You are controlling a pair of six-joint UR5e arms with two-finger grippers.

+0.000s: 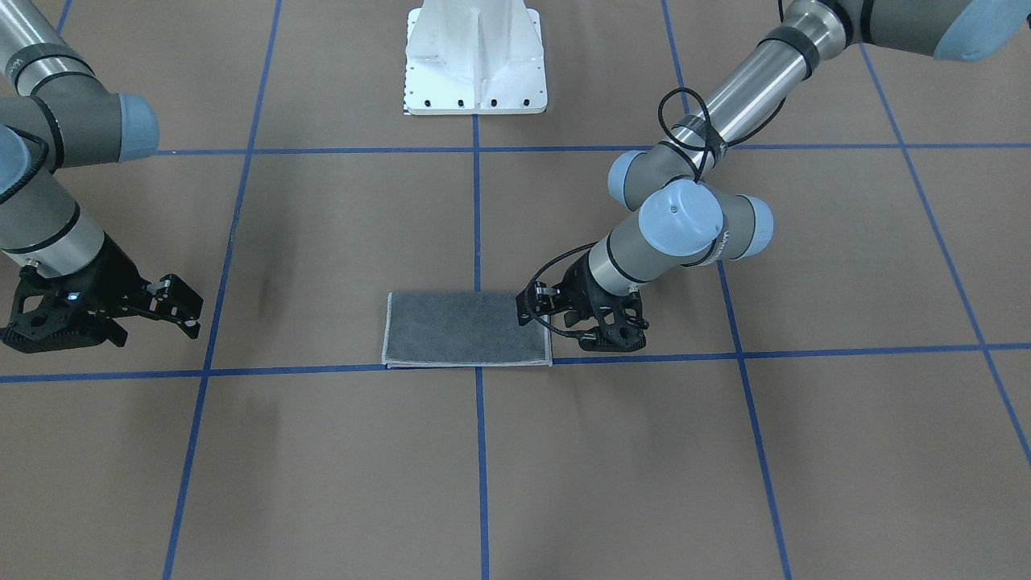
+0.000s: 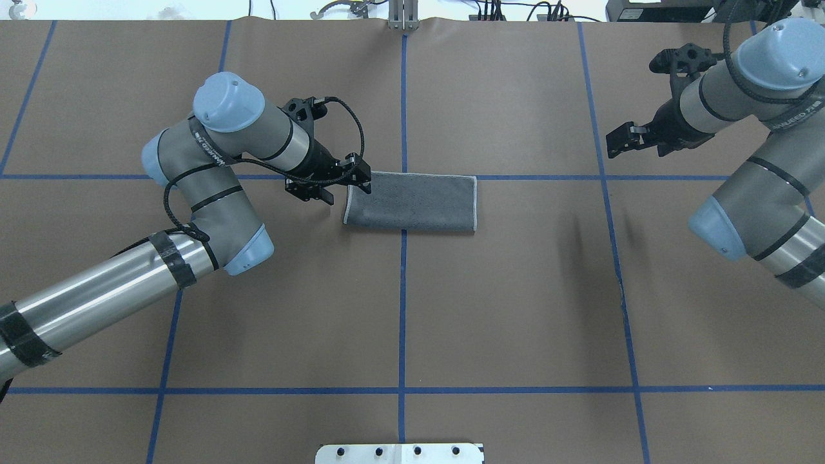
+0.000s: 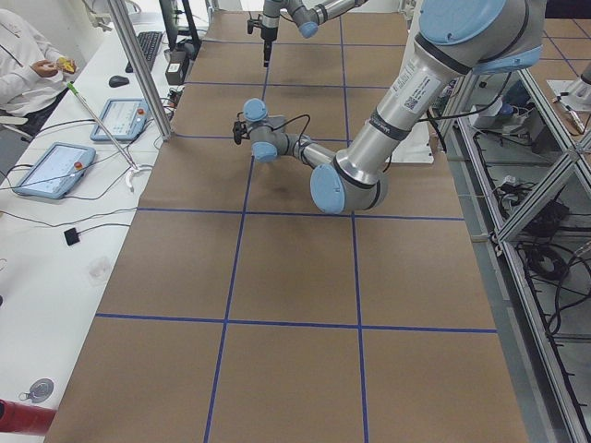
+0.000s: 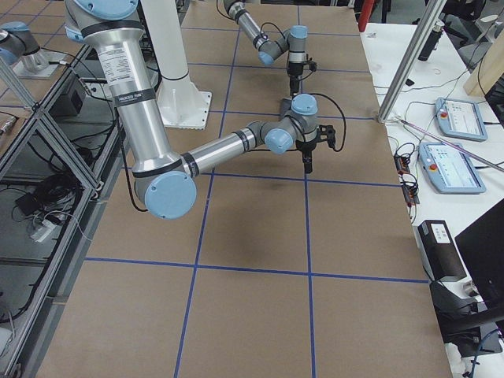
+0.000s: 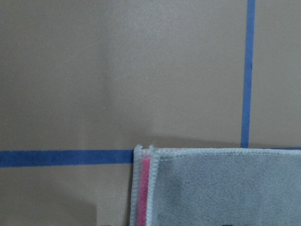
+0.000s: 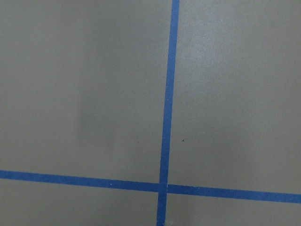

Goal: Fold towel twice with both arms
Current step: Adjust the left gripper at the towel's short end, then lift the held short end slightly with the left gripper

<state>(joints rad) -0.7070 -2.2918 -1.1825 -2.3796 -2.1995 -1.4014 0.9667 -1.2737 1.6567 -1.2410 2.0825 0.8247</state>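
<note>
The towel [image 2: 410, 202] lies flat on the brown table, folded into a rectangle with its dark grey face up and light grey edging around it. It also shows in the front view [image 1: 467, 329]. In the left wrist view its corner [image 5: 207, 188] shows a thin pink strip between the layers. My left gripper [image 2: 348, 185] sits low at the towel's left short end, with its jaws apart by the far corner; it also shows in the front view [image 1: 536, 310]. My right gripper [image 2: 620, 138] is open and empty, well off to the right of the towel [image 1: 181, 306].
Blue tape lines [image 2: 403, 290] split the table into squares. The white bolted pedestal [image 1: 475, 56] stands at the robot's side of the table. The right wrist view shows only bare table and a tape crossing [image 6: 162, 186]. Tablets and cables [image 3: 55, 171] lie beyond the far edge.
</note>
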